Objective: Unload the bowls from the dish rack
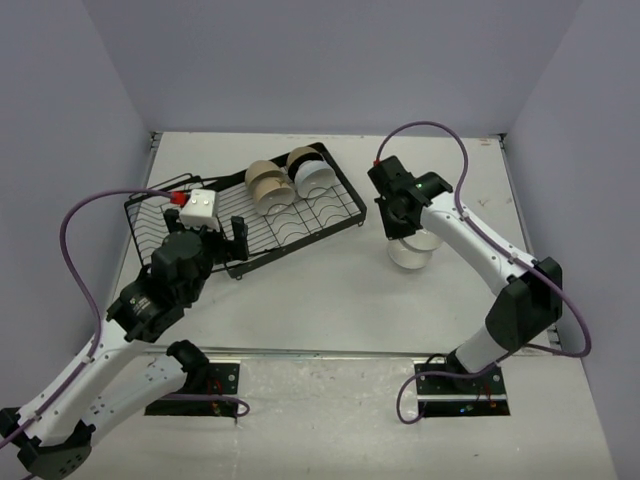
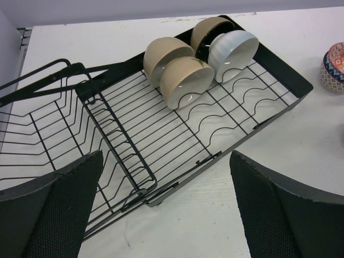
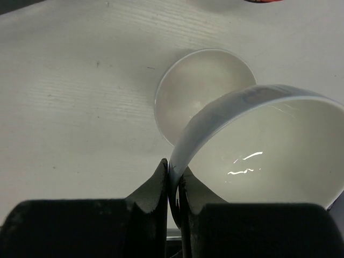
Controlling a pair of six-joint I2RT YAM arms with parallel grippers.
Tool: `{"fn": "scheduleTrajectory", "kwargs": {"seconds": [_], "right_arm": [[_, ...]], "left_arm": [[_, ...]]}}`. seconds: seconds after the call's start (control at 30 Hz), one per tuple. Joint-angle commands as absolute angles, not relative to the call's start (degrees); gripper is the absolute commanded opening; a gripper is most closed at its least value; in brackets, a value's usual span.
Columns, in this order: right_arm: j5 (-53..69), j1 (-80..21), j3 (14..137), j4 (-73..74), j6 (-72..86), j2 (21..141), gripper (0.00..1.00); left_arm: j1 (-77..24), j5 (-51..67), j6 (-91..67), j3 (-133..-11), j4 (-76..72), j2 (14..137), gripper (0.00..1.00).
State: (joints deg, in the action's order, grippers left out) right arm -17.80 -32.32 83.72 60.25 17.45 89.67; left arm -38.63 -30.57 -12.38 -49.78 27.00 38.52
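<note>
— What do your arms look like?
— Your left arm (image 1: 110, 365) and right arm (image 1: 480, 245) are white shells with black joints, on black base plates (image 1: 495, 400).
— Cables?
— A purple cable (image 1: 75, 215) loops along each; your left gripper (image 2: 165, 157) has black fingers (image 2: 59, 215) with a fine woven texture.

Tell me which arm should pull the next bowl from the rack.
Left. The left gripper, open, hangs over the dish rack, facing its four bowls. The right gripper is shut on the rim of a white bowl, away from the rack.
</note>
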Motion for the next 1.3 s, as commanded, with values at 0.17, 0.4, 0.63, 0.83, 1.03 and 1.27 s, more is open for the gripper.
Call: {"fn": "scheduleTrajectory", "kwargs": {"seconds": [0.17, 0.4, 0.63, 0.83, 1.03, 1.27], "right_arm": [[-20.3, -30.2, 81.2, 56.9, 16.3, 95.8, 0.0], [-19.5, -29.3, 81.6, 55.0, 17.1, 99.8, 0.07], [-17.9, -28.2, 80.2, 53.3, 17.2, 100.8, 0.13], [-16.7, -28.2, 79.5, 52.7, 17.4, 99.8, 0.2], [-16.3, -28.3, 79.2, 53.4, 18.0, 98.8, 0.31], [-16.4, -29.5, 78.7, 55.3, 19.2, 96.1, 0.33]], "left_arm": [[-38.2, -29.6, -11.3, -48.9, 24.3, 36.4, 1.0], [-38.2, -29.4, -11.3, -48.8, 24.3, 36.1, 1.0], [-38.2, -29.6, -11.3, -48.7, 24.3, 36.2, 1.0], [-38.2, -29.7, -11.3, -48.6, 24.3, 36.4, 1.0], [-38.2, -30.0, -11.3, -48.6, 24.3, 36.6, 1.0], [-38.2, -30.1, -11.4, -48.7, 24.3, 36.7, 1.0]]}}
